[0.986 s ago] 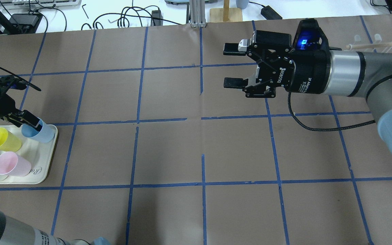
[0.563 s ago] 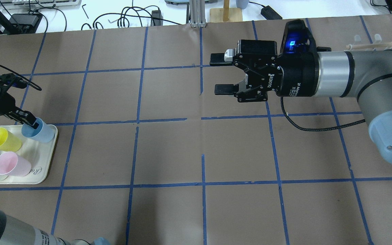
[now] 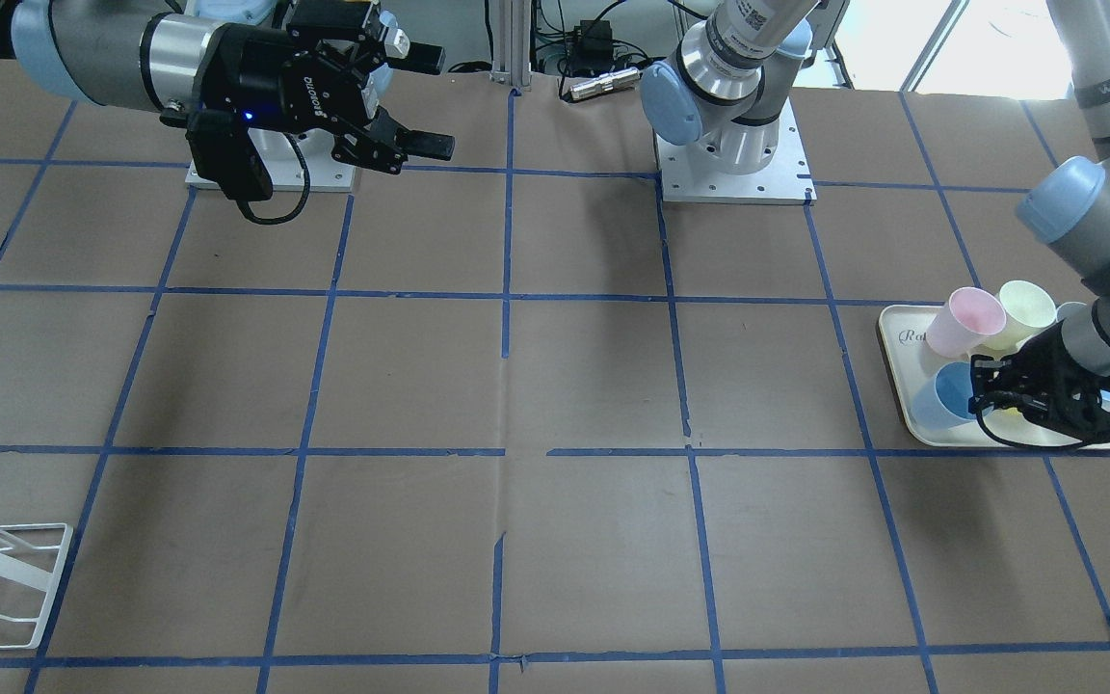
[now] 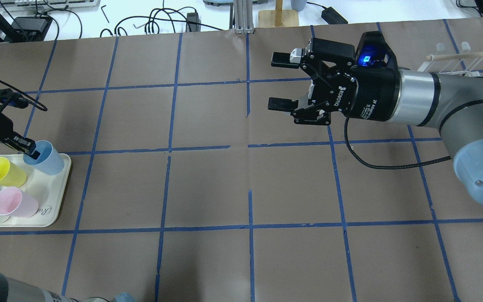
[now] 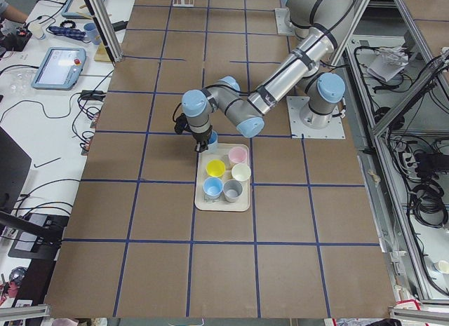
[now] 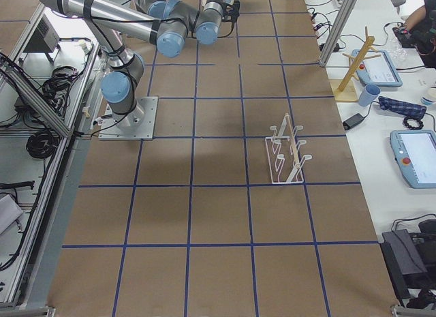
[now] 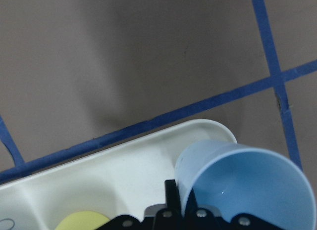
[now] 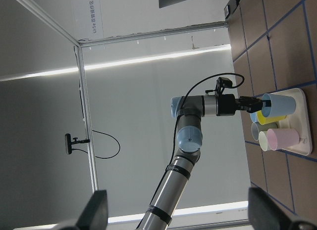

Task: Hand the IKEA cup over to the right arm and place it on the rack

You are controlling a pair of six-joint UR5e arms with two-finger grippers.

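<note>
**Thin rim pinch on the IKEA cup, hand-over not yet done**

Our left end effector point(image 4: 27, 147) is clamped on one wall of the IKEA cup point(image 4: 49, 161) at the tray's point(image 4: 53, 193) 1 o'clock corner. Our right end effector point(image 4: 278, 81) waits spread wide, well apart toward 2 o'clock. We judge that this one-wall pinch could let the cup swing or slip in transit, or clip the yellow cup point(image 4: 2, 172). The cup's long axis is upright, with the mouth straight up.
</note>
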